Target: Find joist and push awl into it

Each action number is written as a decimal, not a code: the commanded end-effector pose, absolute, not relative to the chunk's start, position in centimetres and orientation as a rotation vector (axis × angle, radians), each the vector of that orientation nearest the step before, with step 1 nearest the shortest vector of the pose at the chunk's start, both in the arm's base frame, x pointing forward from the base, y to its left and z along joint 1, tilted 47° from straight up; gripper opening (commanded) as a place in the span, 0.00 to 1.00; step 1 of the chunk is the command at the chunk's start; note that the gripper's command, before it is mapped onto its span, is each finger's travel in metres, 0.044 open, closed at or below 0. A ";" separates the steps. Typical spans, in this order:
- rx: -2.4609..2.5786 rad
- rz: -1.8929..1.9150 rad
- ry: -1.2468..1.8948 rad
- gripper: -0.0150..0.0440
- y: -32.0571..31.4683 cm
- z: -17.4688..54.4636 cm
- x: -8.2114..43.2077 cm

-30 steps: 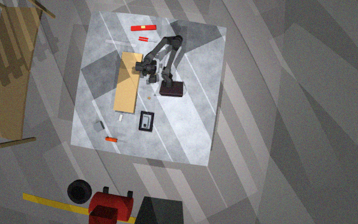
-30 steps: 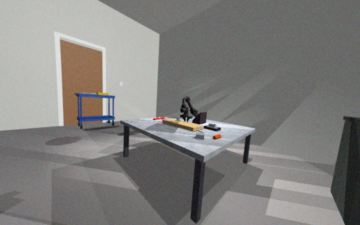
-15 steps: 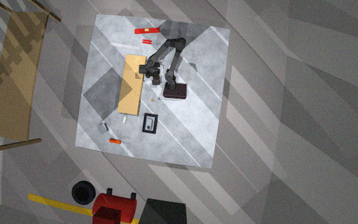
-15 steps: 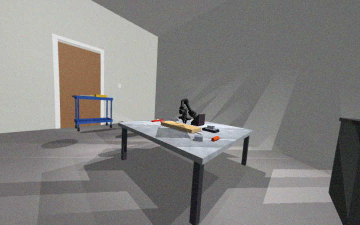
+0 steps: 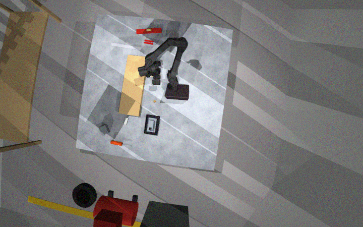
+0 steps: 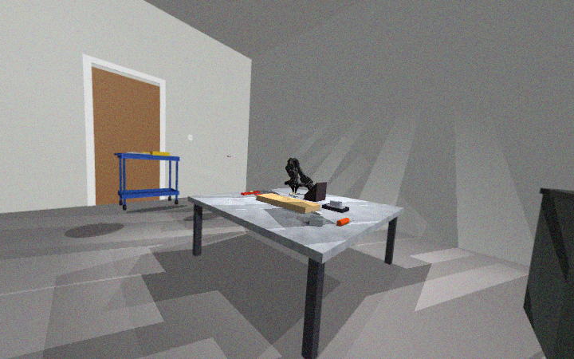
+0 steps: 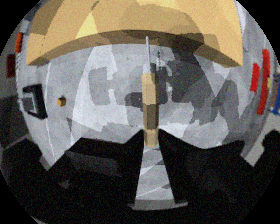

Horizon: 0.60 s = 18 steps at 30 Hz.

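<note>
My gripper (image 7: 150, 132) (image 6: 294, 191) is low over the table beside the panel's long edge, shut on the awl. The awl (image 7: 149, 95) has a tan wooden handle with its rear end between the fingertips; its thin metal shaft points toward the panel. In the top view the arm mostly hides it. The floor panel (image 5: 130, 98) (image 6: 287, 201) (image 7: 136, 15) is a long tan board. The stud finder (image 5: 151, 124) (image 6: 336, 203) (image 7: 28, 104), a grey block, is in the black tray (image 5: 152, 115). The joist is hidden.
A dark box (image 5: 178, 93) (image 6: 320, 191) stands by the arm's base. A small orange cube (image 5: 154, 101) (image 7: 61, 102) lies between panel and box. An orange-handled screwdriver (image 5: 116, 143) and a white piece (image 5: 125, 121) lie beyond the panel's near end. Red tools (image 5: 148, 42) lie at the far end.
</note>
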State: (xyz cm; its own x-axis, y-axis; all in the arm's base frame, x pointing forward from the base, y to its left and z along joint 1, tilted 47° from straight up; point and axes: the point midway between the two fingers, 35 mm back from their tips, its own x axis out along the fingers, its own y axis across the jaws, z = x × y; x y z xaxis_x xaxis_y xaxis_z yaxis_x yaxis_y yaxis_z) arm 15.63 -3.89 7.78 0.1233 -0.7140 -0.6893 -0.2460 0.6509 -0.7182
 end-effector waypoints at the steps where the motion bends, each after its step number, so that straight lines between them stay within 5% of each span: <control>1: -0.857 -0.416 1.447 0.25 -2.8 9.0 15.2; 9: -0.781 -0.441 1.443 0.25 -1.9 9.7 14.7; 18: -0.089 -0.542 1.396 0.25 0.6 7.8 14.7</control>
State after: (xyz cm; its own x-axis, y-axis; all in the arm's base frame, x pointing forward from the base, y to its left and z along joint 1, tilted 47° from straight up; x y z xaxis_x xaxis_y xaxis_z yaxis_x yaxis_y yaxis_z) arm 14.48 -0.52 8.23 0.0683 -0.5290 -0.8459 0.1318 0.8452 -0.5179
